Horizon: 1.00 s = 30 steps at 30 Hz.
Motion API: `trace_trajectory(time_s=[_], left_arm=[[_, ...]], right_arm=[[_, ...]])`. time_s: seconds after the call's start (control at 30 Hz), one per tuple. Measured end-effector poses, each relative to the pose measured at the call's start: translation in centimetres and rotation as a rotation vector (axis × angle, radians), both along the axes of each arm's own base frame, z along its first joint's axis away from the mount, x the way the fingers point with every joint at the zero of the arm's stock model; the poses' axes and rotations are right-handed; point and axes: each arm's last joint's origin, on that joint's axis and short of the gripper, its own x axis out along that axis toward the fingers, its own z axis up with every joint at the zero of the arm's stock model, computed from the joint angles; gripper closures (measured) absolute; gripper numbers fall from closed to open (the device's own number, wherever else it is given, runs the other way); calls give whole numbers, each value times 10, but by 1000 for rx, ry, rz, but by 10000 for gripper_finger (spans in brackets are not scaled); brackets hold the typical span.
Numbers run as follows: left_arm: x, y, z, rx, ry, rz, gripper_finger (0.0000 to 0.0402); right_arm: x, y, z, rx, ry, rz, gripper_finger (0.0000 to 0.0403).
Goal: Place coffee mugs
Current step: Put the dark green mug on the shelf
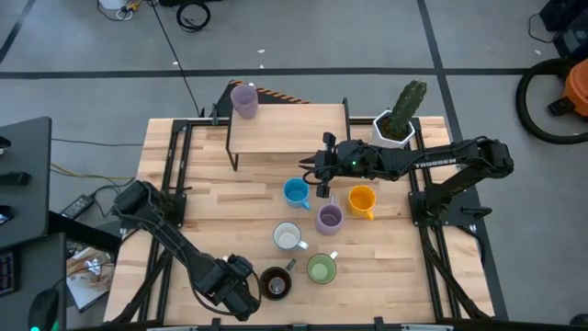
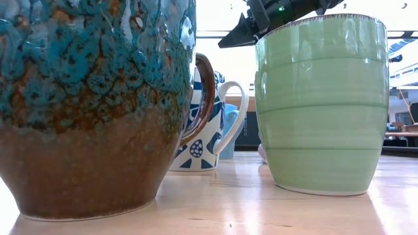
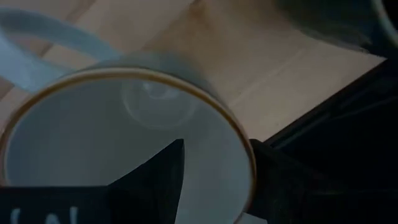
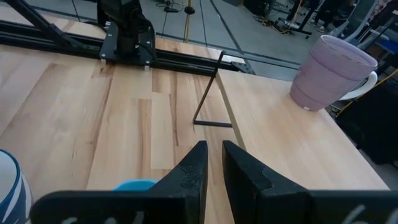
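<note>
Above the table [image 1: 248,198], right hand [image 1: 315,171] hovers closed, empty.

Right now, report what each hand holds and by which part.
Nothing is gripped. The left hand is over the rim of a pale mug with a brown rim, jaws open. The right hand is shut and empty.

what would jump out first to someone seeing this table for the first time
A cluster of mugs mid-table: blue mug, orange mug, lilac mug, white mug, green mug and brown mug. A second lilac mug stands alone on the raised shelf. The right hand hovers shut by the shelf; the left hand sits beside the brown mug.
</note>
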Motion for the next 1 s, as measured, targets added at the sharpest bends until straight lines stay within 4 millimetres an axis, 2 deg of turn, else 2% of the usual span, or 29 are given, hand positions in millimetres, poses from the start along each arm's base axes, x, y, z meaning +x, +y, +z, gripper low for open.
trace_trajectory(time_s=[0.17, 0.3, 0.63, 0.73, 0.9, 1.0], left_arm=[[0, -2, -3, 29, -11, -4, 222], [0, -2, -5, 51, -23, -30, 240], [-1, 0, -5, 70, -15, -87, 337], [-7, 0, -5, 100, 1, -152, 370], [-15, 2, -5, 148, 51, -274, 371], [-20, 4, -1, 165, 62, -415, 371]], right_arm=[[0, 0, 0, 0, -2, 0, 349], [0, 0, 1, -1, -7, 1, 349], [0, 0, 1, -1, -7, 1, 349], [0, 0, 1, -1, -7, 1, 349], [0, 0, 1, 0, -7, 3, 349], [1, 1, 1, 7, -11, 24, 349]])
